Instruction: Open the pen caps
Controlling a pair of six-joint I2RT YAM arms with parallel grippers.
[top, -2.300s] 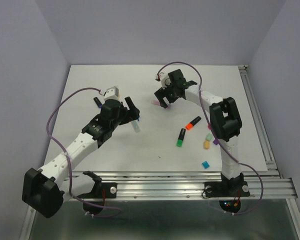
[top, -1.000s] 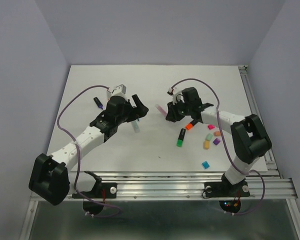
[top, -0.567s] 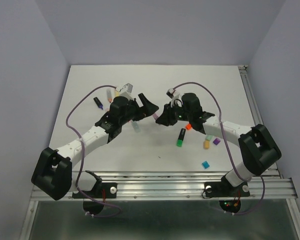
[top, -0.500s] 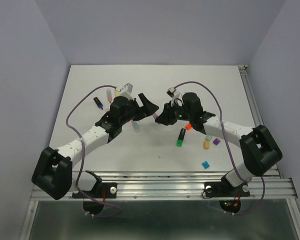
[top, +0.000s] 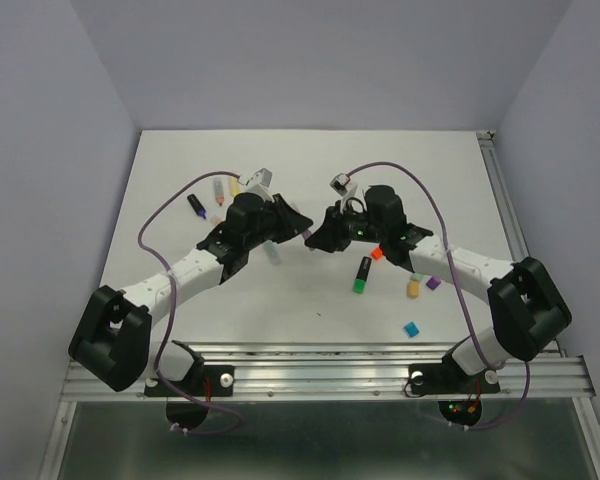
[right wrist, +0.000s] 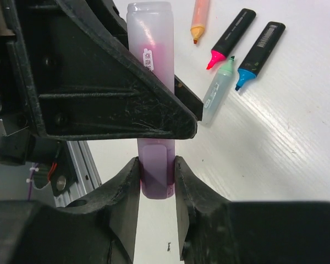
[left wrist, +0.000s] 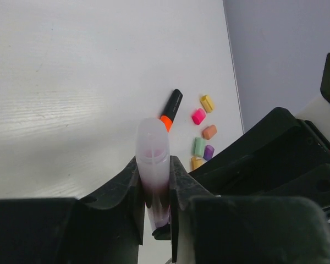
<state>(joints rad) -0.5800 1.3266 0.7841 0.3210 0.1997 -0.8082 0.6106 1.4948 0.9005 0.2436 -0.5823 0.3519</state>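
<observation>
Two pairs of jaws clamp one pen (left wrist: 152,148): left gripper (left wrist: 154,190) on barrel (right wrist: 149,49), right gripper (right wrist: 155,179) on cap (right wrist: 155,190), right regrasp next.

white table (top: 280,300), lilac walls (top: 310,60)

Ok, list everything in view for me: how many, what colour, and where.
Translucent plastic highlighter pen: one, pale barrel with pink cap, in the air between both grippers.
Uncapped pens: at least four, pastel orange, black with pink tip, black with blue tip, mint, lying at left rear.
Black pens: two, one orange-ended, one green-ended, centre-right.
Small chunky plastic caps: seven, yellow, pink, orange, mint, purple, yellow-orange clustered at right; blue apart, nearer the front.
Flat table: one, white, under everything.
Left gripper: black, shut on the pen's barrel.
Right gripper: black, shut on its cap end.
</observation>
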